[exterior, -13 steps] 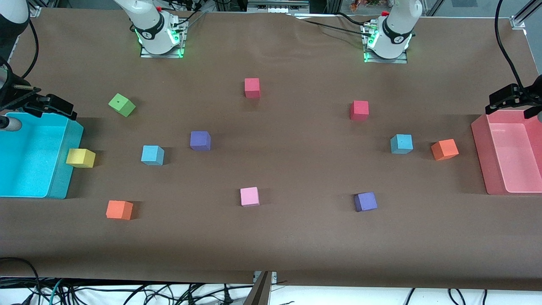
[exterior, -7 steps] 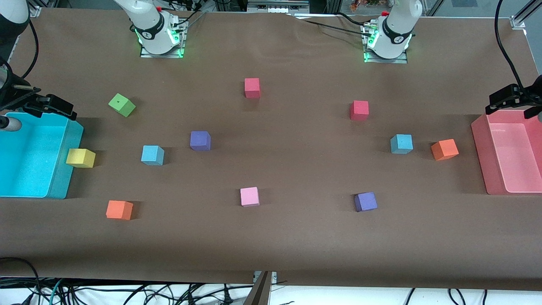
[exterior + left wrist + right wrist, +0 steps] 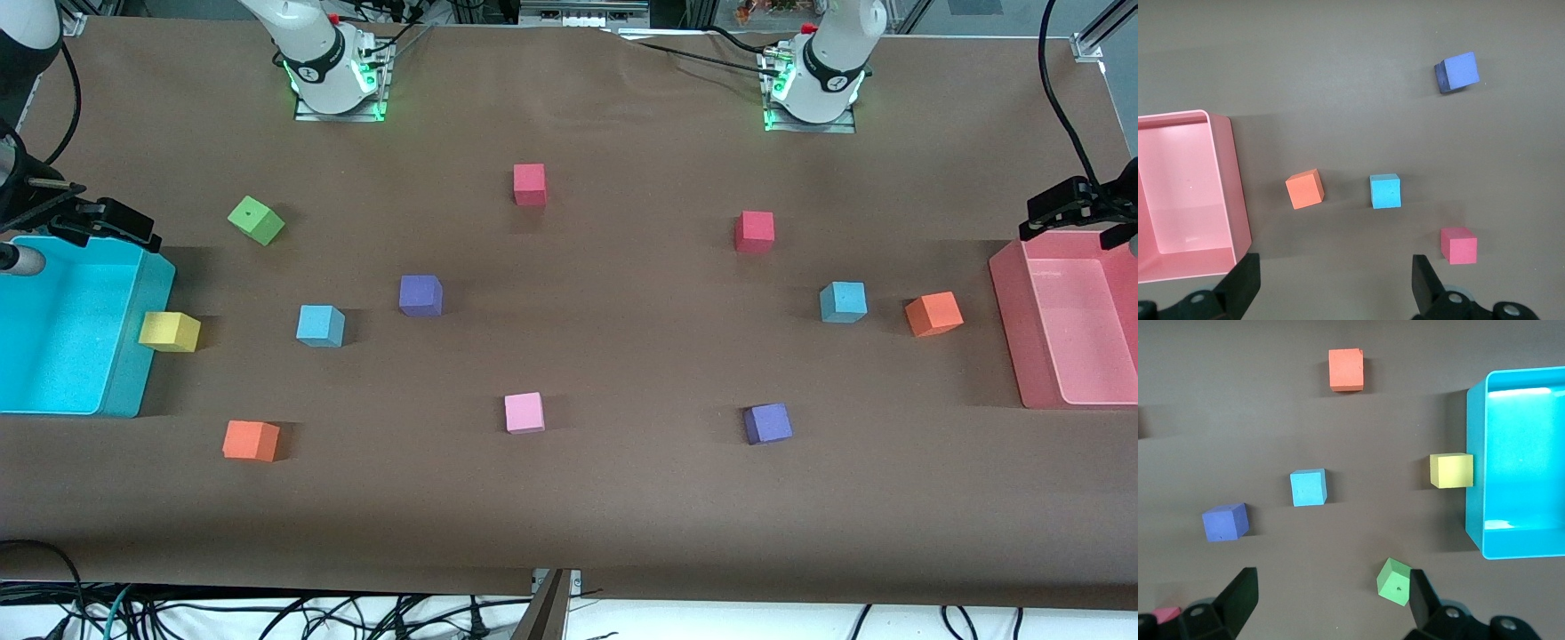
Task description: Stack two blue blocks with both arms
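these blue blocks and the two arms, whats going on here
Nothing is being handled yet. Both arms wait at the table's ends with fingers open: the left gripper above the table beside the pink bin, the right gripper near the cyan bin. The two light blue blocks sit apart on the table, one beside an orange block, the other near a purple block.

Blue block (image 3: 1308, 487) between purple cube (image 3: 1225, 521) and yellow cube (image 3: 1451, 470). Yellow one touching cyan bin (image 3: 1475, 453). Right gripper (image 3: 1331, 597) fingers spread wide.
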